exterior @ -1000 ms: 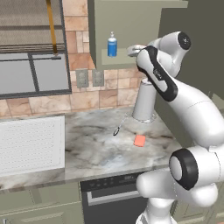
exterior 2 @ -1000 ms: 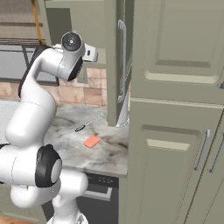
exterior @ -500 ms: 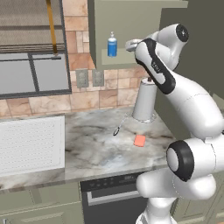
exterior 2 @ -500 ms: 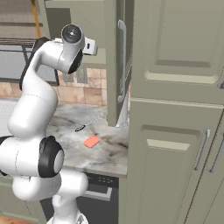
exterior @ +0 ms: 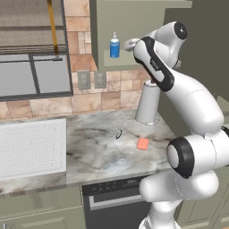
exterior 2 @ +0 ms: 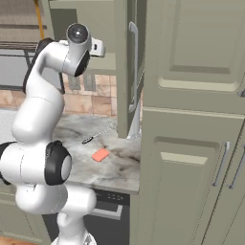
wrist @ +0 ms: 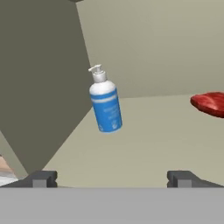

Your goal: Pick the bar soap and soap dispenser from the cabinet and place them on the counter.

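Observation:
The soap dispenser (wrist: 106, 105), a blue bottle with a white pump, stands upright on the inner shelf (wrist: 144, 144) of the open cabinet (exterior: 134, 18). My gripper (wrist: 111, 179) is open at the shelf's front edge. It points at the bottle from a short way off, with nothing between its fingertips (wrist: 41, 179). From the left base view the gripper (exterior: 128, 44) hangs just right of the dispenser (exterior: 115, 46). The coral bar soap (exterior: 142, 143) lies flat on the counter (exterior: 98, 152), also seen as the bar soap (exterior 2: 100, 155) in the right base view.
A dark red flat disc (wrist: 210, 103) lies on the shelf right of the bottle. The cabinet door (exterior 2: 125, 72) stands open with its silver handle (exterior 2: 135, 67). On the counter are a paper-towel roll (exterior: 147, 103), a small dark utensil (exterior: 122, 130) and a white perforated panel (exterior: 31, 147).
The arm's upper joints have risen and the hand has moved left along the shelf, closer to the soap dispenser. The jaws stay wide. The bar soap has not moved.

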